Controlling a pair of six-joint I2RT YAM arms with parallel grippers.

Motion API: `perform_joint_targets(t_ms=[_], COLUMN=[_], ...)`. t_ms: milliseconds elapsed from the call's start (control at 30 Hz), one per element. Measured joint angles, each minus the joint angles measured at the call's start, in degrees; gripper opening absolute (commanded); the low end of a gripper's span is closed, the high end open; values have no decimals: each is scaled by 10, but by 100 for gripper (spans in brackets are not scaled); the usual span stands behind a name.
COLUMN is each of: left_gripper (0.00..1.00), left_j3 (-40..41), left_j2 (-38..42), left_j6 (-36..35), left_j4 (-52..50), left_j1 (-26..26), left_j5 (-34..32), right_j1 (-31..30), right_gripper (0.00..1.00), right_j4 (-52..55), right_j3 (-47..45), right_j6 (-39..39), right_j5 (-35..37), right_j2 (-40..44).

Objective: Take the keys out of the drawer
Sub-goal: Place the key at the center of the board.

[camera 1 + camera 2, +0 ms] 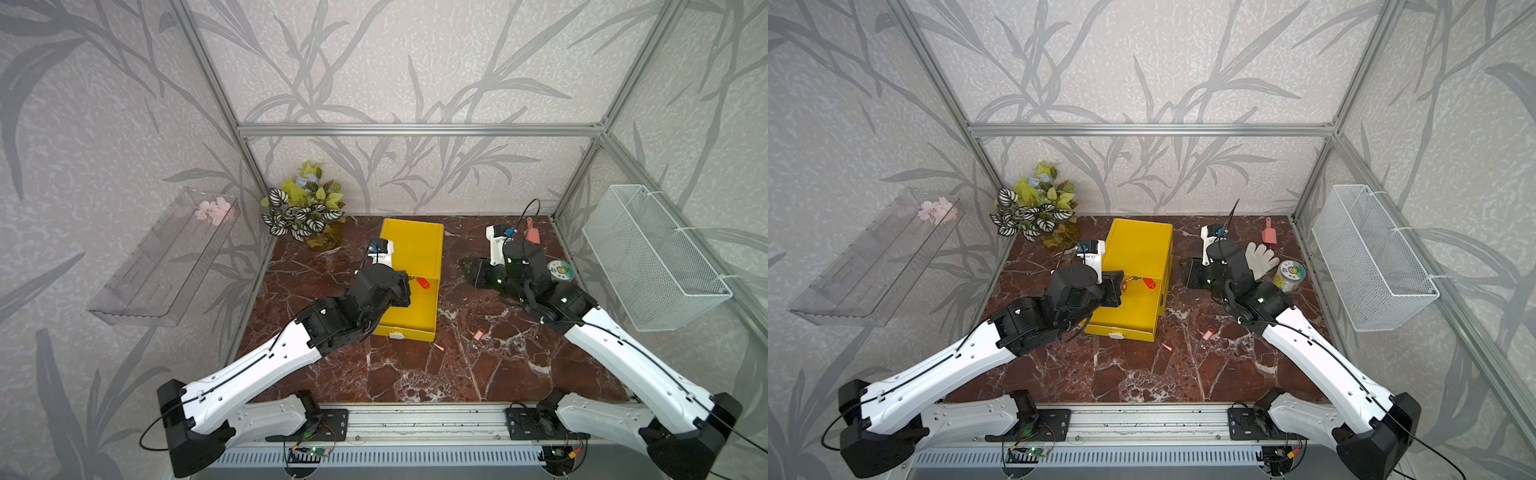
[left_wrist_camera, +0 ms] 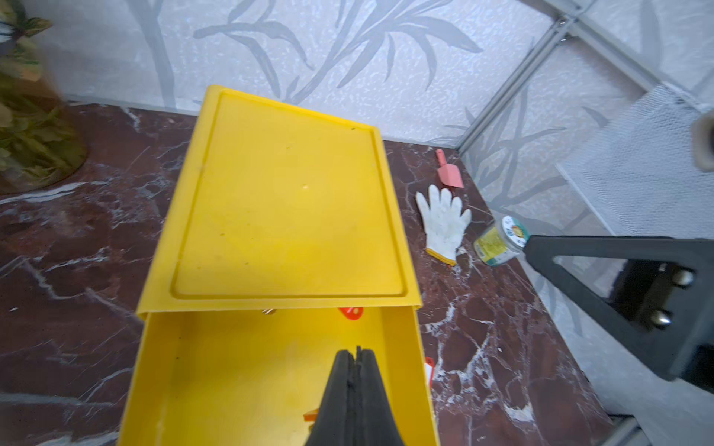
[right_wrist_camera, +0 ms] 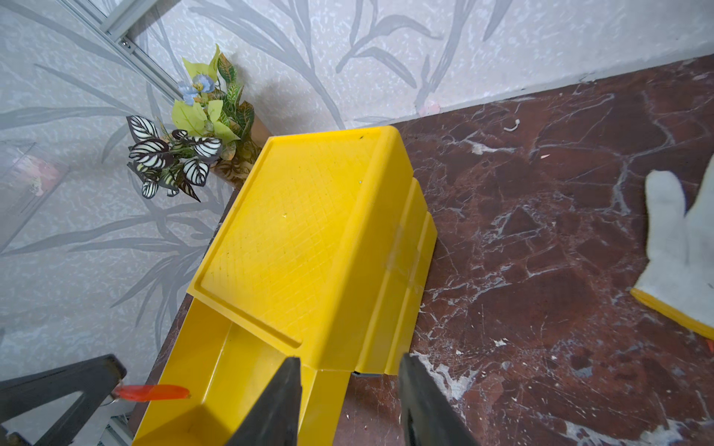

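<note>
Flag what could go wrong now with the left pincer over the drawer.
The red tag shows right at the cabinet's front edge, just past the shut left pincer; it could catch there or slide inside. The open right pincer hangs close beside the cabinet; a bump could shift it.

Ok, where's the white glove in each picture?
In a top view: white glove beside the jar, right of centre.
In a top view: not visible; right arm seems to cover it.
Left wrist: glove in picture's right half.
Right wrist: glove cut off at right edge.
Shared landmark: yellow drawer box.
</note>
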State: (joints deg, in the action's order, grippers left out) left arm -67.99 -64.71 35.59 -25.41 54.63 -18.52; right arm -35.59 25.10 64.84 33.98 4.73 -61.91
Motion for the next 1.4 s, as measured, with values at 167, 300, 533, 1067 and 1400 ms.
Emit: perform_joint_targets(t_ms=[167,300,533,1067,1400], left_gripper=[0,0,0,9,12], left_j3=[-78,-125,-149,-256,-320], left_j2=[-56,-148,-323,-525,-575], left_j6=[-14,-26,-34,-52,-60], left_j4=[20,56,113,82,16], left_j1=[51,82,110,125,122], left_j5=[41,94,175,199,199], right_j1=[3,14,30,31,31], right_gripper=[45,44,44,44,45], right_j4=[41,99,190,219,214], right_j3=[-10,-31,-70,-86,-91], right_j6=[-16,-26,-28,-48,-57], right_j5=[58,120,201,283,298], right_j2=[70,134,234,291,294])
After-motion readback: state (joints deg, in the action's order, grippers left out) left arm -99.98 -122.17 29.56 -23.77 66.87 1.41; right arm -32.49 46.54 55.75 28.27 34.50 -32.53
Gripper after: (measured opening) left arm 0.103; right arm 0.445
